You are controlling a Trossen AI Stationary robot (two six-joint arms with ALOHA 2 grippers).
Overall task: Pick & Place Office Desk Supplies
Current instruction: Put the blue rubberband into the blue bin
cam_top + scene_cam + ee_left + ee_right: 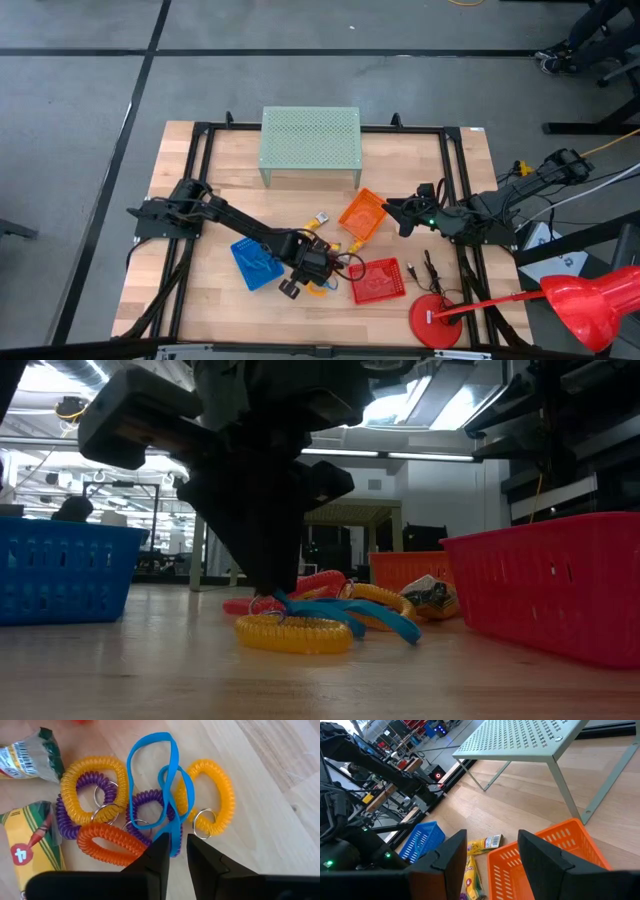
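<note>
A pile of coil loops lies on the wood between the blue basket [255, 262] and the red basket [378, 280]: yellow [95, 770], orange [107, 840] and purple [145, 800]. Thin blue loops [131, 795] lie across them. My left gripper [177, 852] points steeply down at the pile's near edge, its fingers a narrow gap apart, one on each side of a blue loop's end. Two small crayon packs [30, 845] lie beside the pile. My right gripper [492, 855] hangs open in the air by the orange basket [545, 865]. My left gripper's fingertips [160, 850] stand close on either side of the blue loop's near end [174, 845], coming from above at a steep slant. The loop lies slack on the coils. Whether the fingers touch it I cannot tell.
A pale green perforated stand [310, 140] is at the table's far side. A big red round-based object [437, 320] sits at the near right corner. Another small yellow pack [322, 217] lies left of the orange basket [362, 213]. Bare wood lies left of the blue basket.
</note>
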